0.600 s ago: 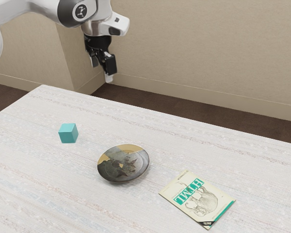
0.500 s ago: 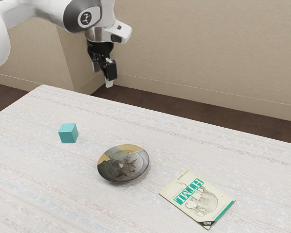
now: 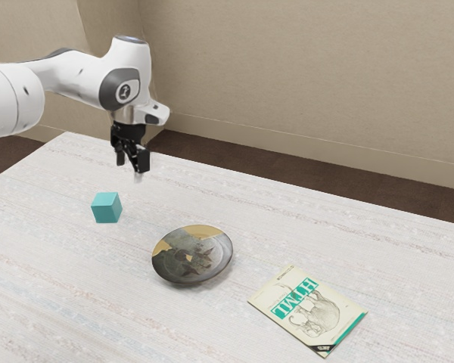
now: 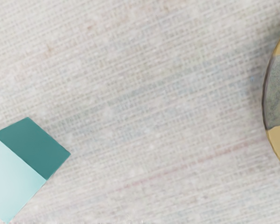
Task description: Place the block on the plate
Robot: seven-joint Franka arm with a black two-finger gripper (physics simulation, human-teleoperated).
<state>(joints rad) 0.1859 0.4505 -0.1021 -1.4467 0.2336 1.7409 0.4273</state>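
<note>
Exterior view: my gripper [image 3: 130,169] hangs above the white table [image 3: 53,302], fingers parted with a gap between them—nothing held. Teal block [image 3: 106,208] sits on the tabletop, toward the exterior view's left from me, off the plate [image 3: 192,255]. The plate lies between block and HTML book [image 3: 309,309], touching neither.

Wrist view: block's pale face and darker face visible, part of it cut off; a curved stretch of plate rim well apart from it—woven-looking tabletop between.
</note>
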